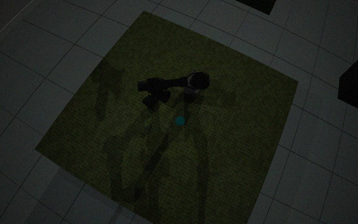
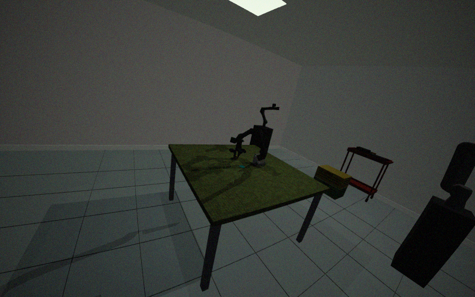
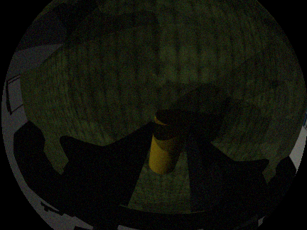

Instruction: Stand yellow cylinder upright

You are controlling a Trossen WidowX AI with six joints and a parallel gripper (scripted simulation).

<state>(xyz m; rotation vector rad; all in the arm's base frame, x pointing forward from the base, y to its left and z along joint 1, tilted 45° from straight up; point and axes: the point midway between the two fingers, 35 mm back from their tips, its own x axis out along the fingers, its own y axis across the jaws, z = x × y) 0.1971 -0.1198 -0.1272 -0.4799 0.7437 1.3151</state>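
Observation:
The yellow cylinder (image 3: 161, 160) is between the two dark fingers in the wrist view, lying on its side at the green table top, its upper end in shadow. My gripper (image 1: 155, 105) (image 2: 236, 157) (image 3: 170, 128) is low over the table with its fingers pointing down. It is shut on the cylinder, one finger against each side. In the top and exterior views the gripper hides nearly all of the cylinder. The cyan circle (image 1: 180, 120) (image 2: 241, 166) lies flat on the table, below and right of the gripper in the top view. It is not visible in the wrist view.
The green table top (image 1: 237, 148) (image 2: 245, 196) carries the arm's base (image 2: 258, 161), which stands close to the cyan circle. Dark arm shadows cross the surface. A yellow-topped box (image 2: 332, 175) and a red cart (image 2: 371, 156) stand beyond the table's edge.

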